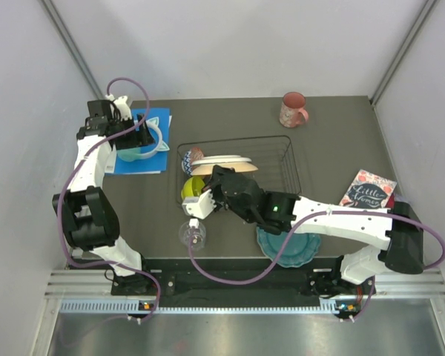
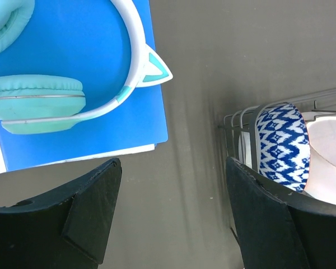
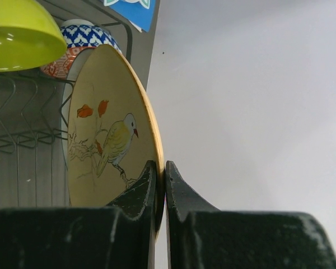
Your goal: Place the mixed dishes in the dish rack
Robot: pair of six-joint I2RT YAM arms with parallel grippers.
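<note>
While the right jaws clench the cream floral plate (image 3: 109, 134) by its rim, that arm (image 1: 334, 222) hides part of the black wire dish rack (image 1: 288, 152).
Left jaws hang released over the far-left corner of the table (image 1: 341, 133) by teal headphones (image 2: 39, 101). Only the right wrist view shows the plate's painted bird; overhead it looks nearly edge-on, at the rack's left end beside a glossy lime-green bowl (image 3: 17, 31).
</note>
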